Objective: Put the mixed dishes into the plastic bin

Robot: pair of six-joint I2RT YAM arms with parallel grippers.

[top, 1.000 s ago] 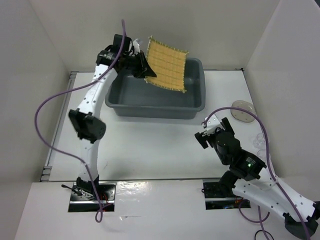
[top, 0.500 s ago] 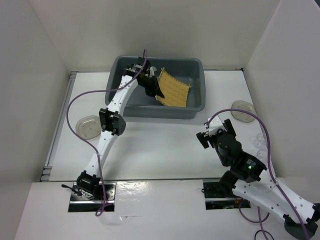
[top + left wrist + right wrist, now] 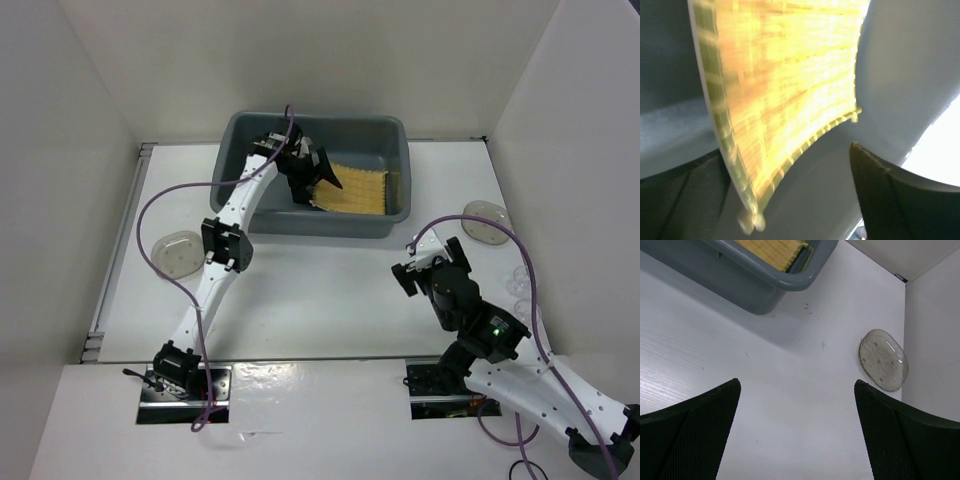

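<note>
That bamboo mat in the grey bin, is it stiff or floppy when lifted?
Probably stiff, though the bamboo mat curves in the left wrist view. Likely light, since it looks thin and slatted. Held by one edge, it stayed nearly flat.

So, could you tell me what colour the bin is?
The bin is grey; top view shows it best.

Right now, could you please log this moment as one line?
left claw: open over square tan bamboo mat | mat: inside grey plastic bin | right claw: open, empty | clear plastic plates: on white table

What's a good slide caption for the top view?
Left gripper open over bamboo mat in grey bin; right gripper open.
</note>
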